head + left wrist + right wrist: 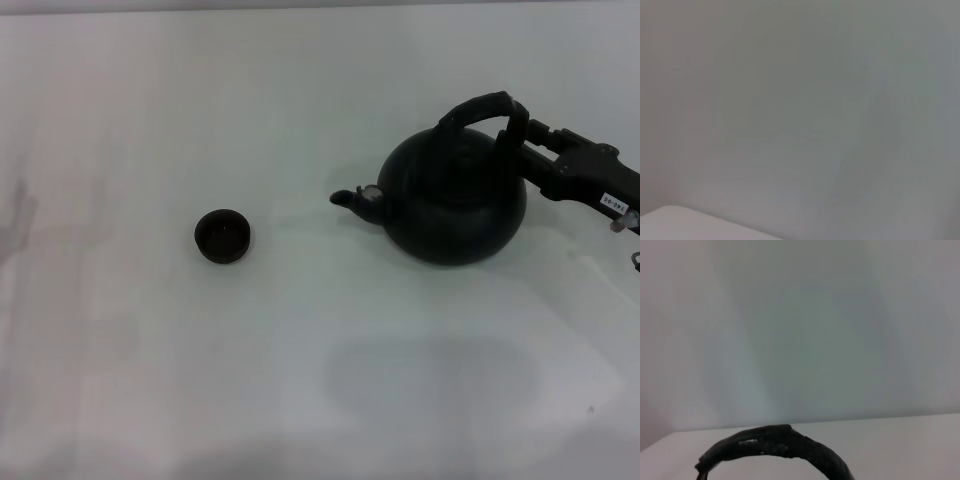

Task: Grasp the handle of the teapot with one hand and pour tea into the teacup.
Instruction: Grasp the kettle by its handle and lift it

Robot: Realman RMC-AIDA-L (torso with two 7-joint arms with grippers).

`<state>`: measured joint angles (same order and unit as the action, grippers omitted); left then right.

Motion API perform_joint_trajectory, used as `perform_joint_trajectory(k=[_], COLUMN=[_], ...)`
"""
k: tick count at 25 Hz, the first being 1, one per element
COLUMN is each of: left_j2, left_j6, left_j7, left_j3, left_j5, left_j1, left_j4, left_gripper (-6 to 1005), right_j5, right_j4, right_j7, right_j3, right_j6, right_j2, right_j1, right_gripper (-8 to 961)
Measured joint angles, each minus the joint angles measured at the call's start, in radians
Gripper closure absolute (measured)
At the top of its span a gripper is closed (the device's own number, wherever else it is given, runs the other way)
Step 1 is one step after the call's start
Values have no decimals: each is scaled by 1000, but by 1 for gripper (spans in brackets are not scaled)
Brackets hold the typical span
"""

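The black teapot (455,200) stands upright at the right of the head view on the white table (300,380). Its stubby spout (352,199) points left toward the small dark teacup (222,236), which stands about a pot's width away. My right gripper (522,143) reaches in from the right and is closing on the right side of the arched handle (482,107). In the right wrist view the handle (775,447) shows as a black arc at the edge. No tea shows. The left gripper is out of view.
White tabletop surrounds the cup and the pot. A pale wall (800,330) fills most of the right wrist view, and the left wrist view shows only a plain grey surface and a pale corner (685,225).
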<state>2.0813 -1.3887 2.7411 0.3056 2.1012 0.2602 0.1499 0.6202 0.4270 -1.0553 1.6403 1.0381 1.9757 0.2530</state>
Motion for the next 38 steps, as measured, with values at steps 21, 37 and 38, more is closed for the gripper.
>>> perform_joint_trajectory(k=[21, 37, 38], left_j2=[-1, -1, -1], left_j6=[1, 0, 0], left_j7=[0, 0, 0], left_j3=[-3, -3, -3], left_j5=[5, 4, 4], left_j1=[1, -3, -5], left_j4=[-3, -3, -3], left_gripper=[138, 139, 139], right_j5=[1, 40, 40], right_j4=[-1, 9, 16], right_j7=[0, -7, -7], right_j3=[-10, -4, -4], right_j6=[12, 69, 68], right_j2=[7, 8, 8], right_j1=[3, 7, 7], right_gripper=[554, 760, 760])
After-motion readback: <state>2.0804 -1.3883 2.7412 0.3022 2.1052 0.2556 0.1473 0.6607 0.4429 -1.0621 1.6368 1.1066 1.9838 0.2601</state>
